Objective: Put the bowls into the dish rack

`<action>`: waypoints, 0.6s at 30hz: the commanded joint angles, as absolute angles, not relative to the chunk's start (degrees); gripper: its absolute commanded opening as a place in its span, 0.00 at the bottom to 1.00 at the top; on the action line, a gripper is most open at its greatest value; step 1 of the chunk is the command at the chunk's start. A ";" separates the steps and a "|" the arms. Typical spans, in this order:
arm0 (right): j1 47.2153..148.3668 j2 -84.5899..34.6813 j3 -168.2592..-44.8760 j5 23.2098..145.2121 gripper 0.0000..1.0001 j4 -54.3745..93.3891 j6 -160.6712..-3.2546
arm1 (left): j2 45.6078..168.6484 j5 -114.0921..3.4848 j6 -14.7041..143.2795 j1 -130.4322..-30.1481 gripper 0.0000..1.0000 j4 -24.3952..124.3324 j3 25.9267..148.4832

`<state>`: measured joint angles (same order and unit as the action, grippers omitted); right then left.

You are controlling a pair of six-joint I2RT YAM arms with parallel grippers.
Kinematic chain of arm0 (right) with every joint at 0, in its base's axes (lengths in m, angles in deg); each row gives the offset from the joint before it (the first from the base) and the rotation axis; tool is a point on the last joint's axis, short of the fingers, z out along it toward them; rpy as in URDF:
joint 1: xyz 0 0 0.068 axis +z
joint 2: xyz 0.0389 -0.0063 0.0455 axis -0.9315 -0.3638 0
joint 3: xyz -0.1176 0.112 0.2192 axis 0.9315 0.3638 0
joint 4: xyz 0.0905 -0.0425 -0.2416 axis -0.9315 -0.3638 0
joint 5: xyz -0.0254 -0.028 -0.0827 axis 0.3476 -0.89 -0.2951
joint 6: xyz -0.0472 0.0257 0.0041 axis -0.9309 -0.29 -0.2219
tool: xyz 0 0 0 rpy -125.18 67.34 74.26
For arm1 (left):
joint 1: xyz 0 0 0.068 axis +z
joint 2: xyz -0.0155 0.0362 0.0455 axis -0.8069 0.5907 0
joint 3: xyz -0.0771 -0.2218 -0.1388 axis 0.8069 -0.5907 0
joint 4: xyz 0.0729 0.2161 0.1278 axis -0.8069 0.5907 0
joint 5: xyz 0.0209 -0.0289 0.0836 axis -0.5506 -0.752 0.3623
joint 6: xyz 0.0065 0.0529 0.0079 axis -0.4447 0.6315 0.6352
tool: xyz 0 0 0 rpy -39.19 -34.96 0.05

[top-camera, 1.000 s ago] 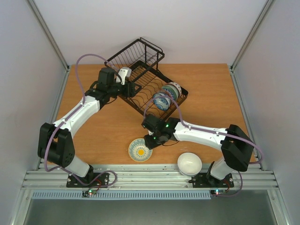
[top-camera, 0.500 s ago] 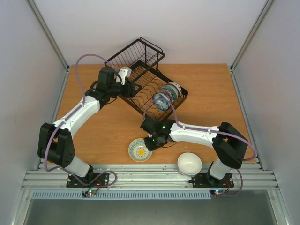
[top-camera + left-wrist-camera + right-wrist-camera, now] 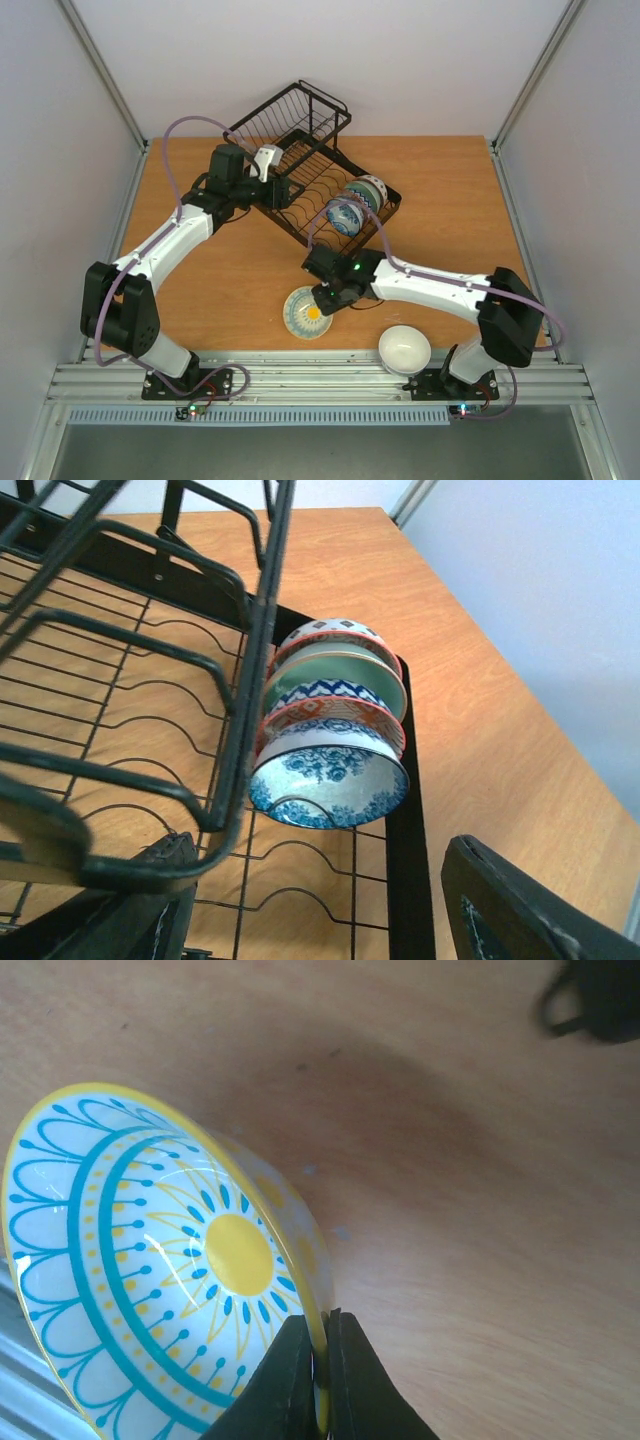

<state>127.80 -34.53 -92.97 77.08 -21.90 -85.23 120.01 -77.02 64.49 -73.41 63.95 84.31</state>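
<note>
My right gripper (image 3: 326,300) (image 3: 322,1360) is shut on the rim of a bowl with a yellow sun and teal pattern (image 3: 308,312) (image 3: 150,1270). It holds the bowl tilted just above the table near the front. A plain white bowl (image 3: 404,349) sits at the front edge. The black wire dish rack (image 3: 300,130) (image 3: 405,880) stands at the back. On edge in it are a blue-and-white bowl (image 3: 343,215) (image 3: 330,775), a pink-red one (image 3: 340,712) and a pale green one (image 3: 335,675). My left gripper (image 3: 268,172) (image 3: 320,880) is open at the rack's left side.
The rack's raised wire basket (image 3: 120,630) fills the left wrist view's left side. Metal rails (image 3: 300,380) run along the table's front edge, with white walls on three sides. Bare wood (image 3: 450,200) lies right of the rack.
The right gripper has tipped the sun-pattern bowl up by its rim and shifted it slightly right and back. The left arm has not moved.
</note>
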 commanded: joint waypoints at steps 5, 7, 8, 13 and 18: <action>121.71 -23.41 -102.64 62.06 0.01 -33.47 -93.10 | 121.75 -86.63 65.98 -73.57 0.68 63.22 86.94; 118.82 -22.00 -103.83 61.38 0.01 -33.77 -94.40 | 121.77 -87.84 66.27 -73.61 0.68 63.70 87.24; 117.45 -21.47 -104.33 61.31 0.01 -33.87 -95.04 | 121.82 -88.21 66.43 -73.70 0.68 63.89 87.40; 111.75 -22.18 -108.13 61.86 0.01 -33.52 -97.27 | 123.02 -89.53 66.90 -74.38 0.69 65.05 88.43; 107.58 -26.30 -111.93 63.23 0.01 -31.32 -99.04 | 123.64 -89.50 67.25 -74.97 0.69 65.49 88.68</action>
<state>109.92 -23.88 -108.03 62.94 -33.57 -96.42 122.35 -88.01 66.13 -74.48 65.55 86.96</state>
